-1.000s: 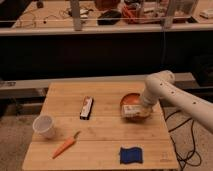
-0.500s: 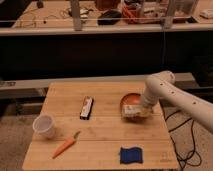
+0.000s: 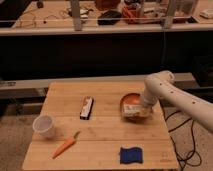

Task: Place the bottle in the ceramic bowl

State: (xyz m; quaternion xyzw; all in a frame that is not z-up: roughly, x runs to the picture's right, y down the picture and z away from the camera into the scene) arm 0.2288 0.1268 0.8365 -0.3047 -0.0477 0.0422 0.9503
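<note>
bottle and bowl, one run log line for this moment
hand: over ceramic bowl | bottle: at bowl's near rim, under hand | release: not evident

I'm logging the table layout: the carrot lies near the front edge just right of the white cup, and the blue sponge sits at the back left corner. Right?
Not quite. In the camera view the blue sponge lies at the front right, below the ceramic bowl where the gripper is with the bottle. The carrot and white cup are as you say.
</note>
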